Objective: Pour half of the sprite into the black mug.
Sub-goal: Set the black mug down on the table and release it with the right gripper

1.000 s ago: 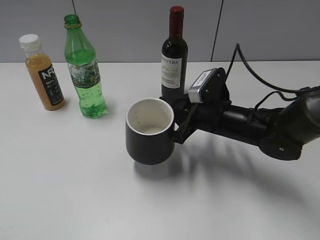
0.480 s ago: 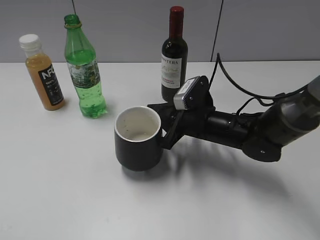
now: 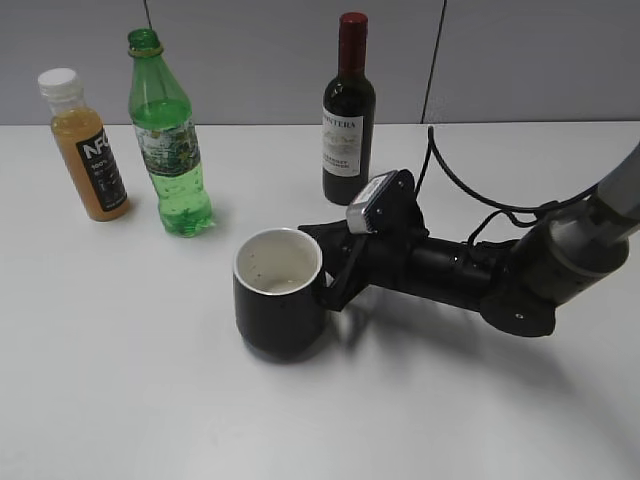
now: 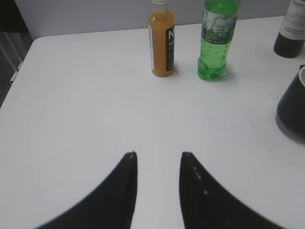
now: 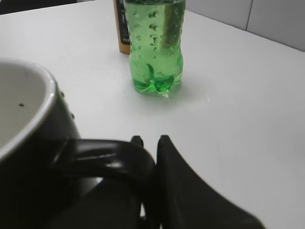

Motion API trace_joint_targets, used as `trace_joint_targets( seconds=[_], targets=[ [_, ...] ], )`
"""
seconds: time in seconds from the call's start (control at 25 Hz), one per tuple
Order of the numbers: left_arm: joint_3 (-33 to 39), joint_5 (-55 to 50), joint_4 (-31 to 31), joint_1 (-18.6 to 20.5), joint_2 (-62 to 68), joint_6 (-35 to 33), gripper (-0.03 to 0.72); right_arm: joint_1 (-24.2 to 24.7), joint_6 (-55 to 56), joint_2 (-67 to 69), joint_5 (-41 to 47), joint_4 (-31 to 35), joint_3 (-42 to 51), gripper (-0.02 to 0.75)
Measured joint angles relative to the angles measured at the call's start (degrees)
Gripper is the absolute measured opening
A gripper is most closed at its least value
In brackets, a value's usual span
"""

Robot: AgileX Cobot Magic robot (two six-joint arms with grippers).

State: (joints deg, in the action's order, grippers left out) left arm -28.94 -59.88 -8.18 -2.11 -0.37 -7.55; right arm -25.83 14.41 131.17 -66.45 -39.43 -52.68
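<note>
The sprite (image 3: 168, 150), a tall green capped bottle, stands upright at the back left of the white table; it also shows in the left wrist view (image 4: 217, 40) and the right wrist view (image 5: 156, 45). The black mug (image 3: 278, 292), white inside, stands on the table in the middle, also at the left wrist view's right edge (image 4: 293, 102). My right gripper (image 3: 335, 285) is shut on the mug's handle (image 5: 102, 160), reaching in from the right. My left gripper (image 4: 158, 155) is open and empty over bare table, short of the bottles.
An orange juice bottle (image 3: 85, 145) with a white cap stands left of the sprite. A dark wine bottle (image 3: 349, 115) with a red cap stands behind the right arm. A grey wall runs along the table's back edge.
My right gripper has carried the mug to the left and lowered it onto the table. The bottles have not moved.
</note>
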Motion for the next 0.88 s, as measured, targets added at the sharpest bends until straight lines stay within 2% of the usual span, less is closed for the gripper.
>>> trace_joint_targets(
  seconds=[0.16,0.44,0.68,0.88],
  targets=[
    [0.00,0.00,0.00,0.00,0.00,0.00,0.239,0.00,0.00,0.95,-0.06,4.24,0.00,0.050],
    [0.00,0.00,0.00,0.00,0.00,0.00,0.239,0.00,0.07,2.23,-0.23,4.79,-0.02,0.050],
    [0.00,0.00,0.00,0.00,0.00,0.00,0.239,0.00,0.53,2.23,-1.86,5.13,0.04,0.176],
    [0.00,0.00,0.00,0.00,0.00,0.00,0.239,0.00,0.26,2.17,-2.53,5.81,2.54,0.207]
  ],
)
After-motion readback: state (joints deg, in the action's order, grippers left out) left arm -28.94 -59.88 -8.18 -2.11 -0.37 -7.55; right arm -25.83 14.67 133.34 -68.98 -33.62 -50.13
